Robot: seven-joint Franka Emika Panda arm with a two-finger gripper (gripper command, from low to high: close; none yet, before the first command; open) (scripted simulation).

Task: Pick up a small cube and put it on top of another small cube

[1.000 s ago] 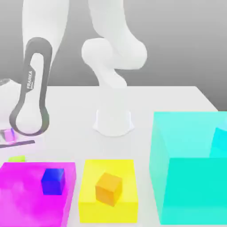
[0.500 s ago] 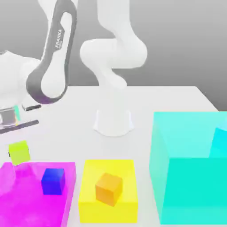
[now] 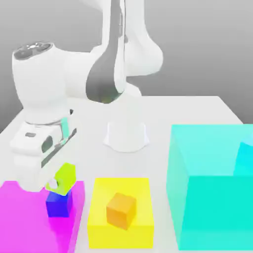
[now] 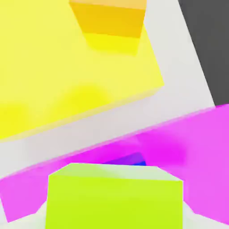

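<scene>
Over the magenta block (image 3: 24, 207), the gripper (image 3: 58, 184) is clamped on the lime cube (image 3: 64, 176), holding it tilted just above the blue cube (image 3: 59, 205), beside the yellow block (image 3: 118, 232) bearing an orange cube (image 3: 121, 210).

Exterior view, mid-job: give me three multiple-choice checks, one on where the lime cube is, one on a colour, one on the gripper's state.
1. Where is the lime cube?
A. just above the blue cube
B. on the yellow block
C. inside the cyan box

2. What colour is the cube on the yellow block?
A. blue
B. orange
C. magenta

3. What state is the gripper in?
A. open, empty
B. shut on the orange cube
C. shut on the lime cube

Answers:
1. A, it hangs tilted over the blue cube on the magenta block.
2. B, the orange cube sits there.
3. C, the lime cube sits at the fingertips.
</scene>
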